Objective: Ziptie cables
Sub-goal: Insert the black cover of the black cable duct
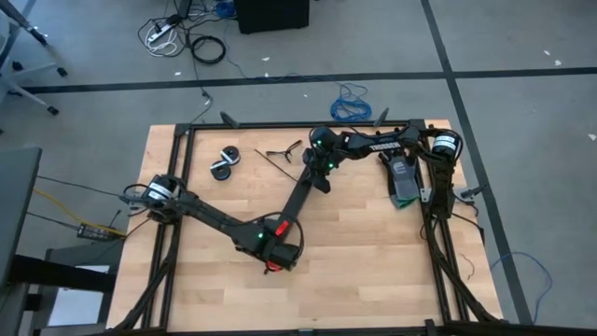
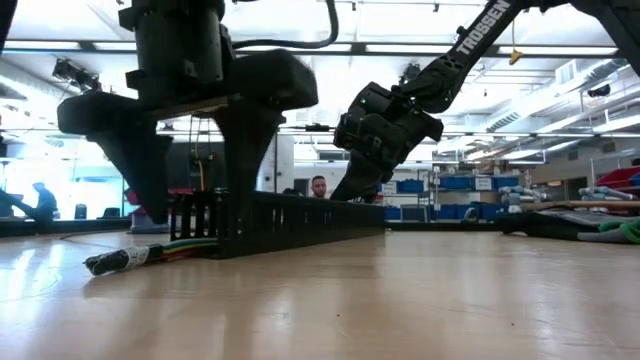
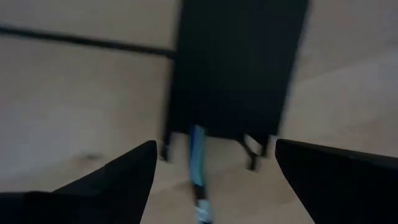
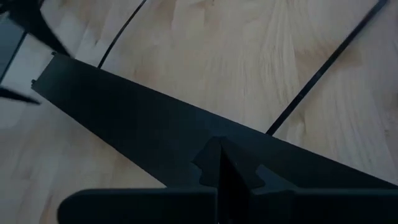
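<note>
Left gripper (image 1: pixel 280 254) at table centre-near, fingers (image 3: pixel 118 180) spread wide, straddling the near end of a long black slotted cable duct (image 2: pixel 300 215). Cables (image 2: pixel 150 255) poke out of that duct end onto the wooden table (image 1: pixel 373 271). Right gripper (image 1: pixel 322 168) at the duct's far end, fingers pressed together above the duct. Zipties (image 1: pixel 280 154) lie on the table left of it.

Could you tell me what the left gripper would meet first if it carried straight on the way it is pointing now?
Most likely the long black slotted duct. The left gripper stands open, straddling that end, where the cables emerge between its fingers. Depth is unclear, so the cables might be touched first.
</note>
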{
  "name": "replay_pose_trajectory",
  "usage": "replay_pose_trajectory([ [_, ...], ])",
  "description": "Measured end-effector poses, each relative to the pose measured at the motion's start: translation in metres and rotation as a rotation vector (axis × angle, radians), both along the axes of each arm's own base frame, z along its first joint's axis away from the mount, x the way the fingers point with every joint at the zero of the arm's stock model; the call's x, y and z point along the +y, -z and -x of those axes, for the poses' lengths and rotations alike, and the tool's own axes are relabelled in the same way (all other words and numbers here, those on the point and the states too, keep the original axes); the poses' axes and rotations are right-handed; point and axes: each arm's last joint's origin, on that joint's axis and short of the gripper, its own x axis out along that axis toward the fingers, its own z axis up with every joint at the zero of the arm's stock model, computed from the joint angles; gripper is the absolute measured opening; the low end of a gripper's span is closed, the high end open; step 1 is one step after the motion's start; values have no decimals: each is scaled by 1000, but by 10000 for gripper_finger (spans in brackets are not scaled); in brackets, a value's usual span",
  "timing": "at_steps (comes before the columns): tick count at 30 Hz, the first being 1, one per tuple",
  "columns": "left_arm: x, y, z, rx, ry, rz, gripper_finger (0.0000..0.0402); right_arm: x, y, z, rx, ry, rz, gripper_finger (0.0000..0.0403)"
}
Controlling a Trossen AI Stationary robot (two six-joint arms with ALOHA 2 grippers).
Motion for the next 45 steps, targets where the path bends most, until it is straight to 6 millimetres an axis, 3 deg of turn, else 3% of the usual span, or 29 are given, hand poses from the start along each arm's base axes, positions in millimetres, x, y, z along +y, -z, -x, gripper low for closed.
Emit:
replay_pose_trajectory([
  [6,6,0,6,75,49,-48,324,-1,0,1,7,4,-6,0],
  [16,8,3,1,55,141,-95,324,-1,-1,0,27,46,-46,0],
  [45,16,4,-5,53,146,-41,289,-2,0,2,19,18,-37,0],
])
